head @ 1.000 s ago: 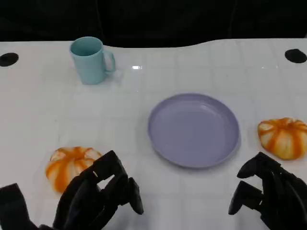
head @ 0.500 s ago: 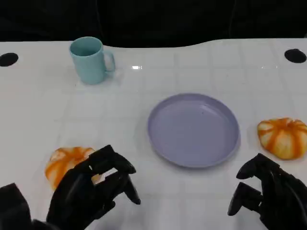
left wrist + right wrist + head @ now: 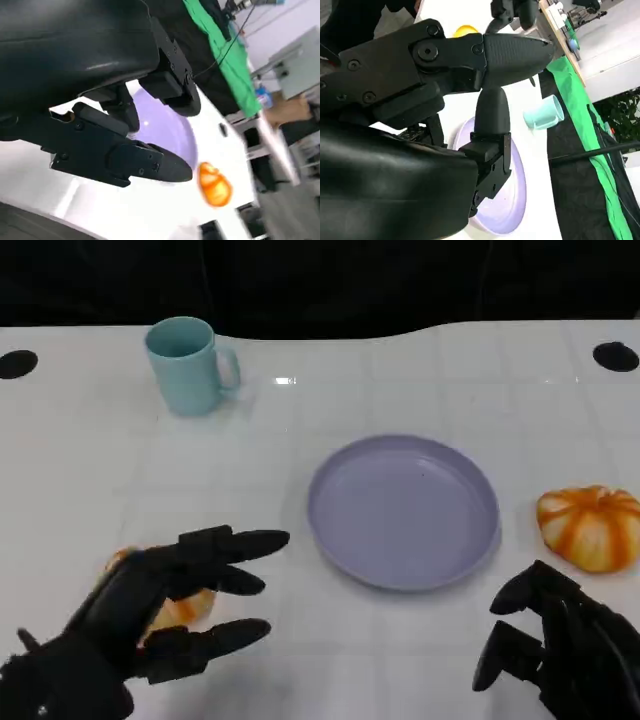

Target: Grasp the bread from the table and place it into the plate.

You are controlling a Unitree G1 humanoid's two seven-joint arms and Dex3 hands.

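Two hands noted. Left hand (image 3: 150, 615) fingers spread wide over the left bread (image 3: 185, 608), holding nothing. Right hand (image 3: 560, 655) fingers curled in, empty. Second bread (image 3: 590, 527) lies right of the plate (image 3: 403, 512); cup (image 3: 188, 365) far left.

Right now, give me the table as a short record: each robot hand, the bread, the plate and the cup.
left robot hand: fingers spread, over the left bread, holding nothing
right robot hand: near table edge, fingers curled, holding nothing
left bread: on table, mostly hidden
right bread: on table, right of plate
plate: purple, nothing on it
cup: light blue, upright, far left
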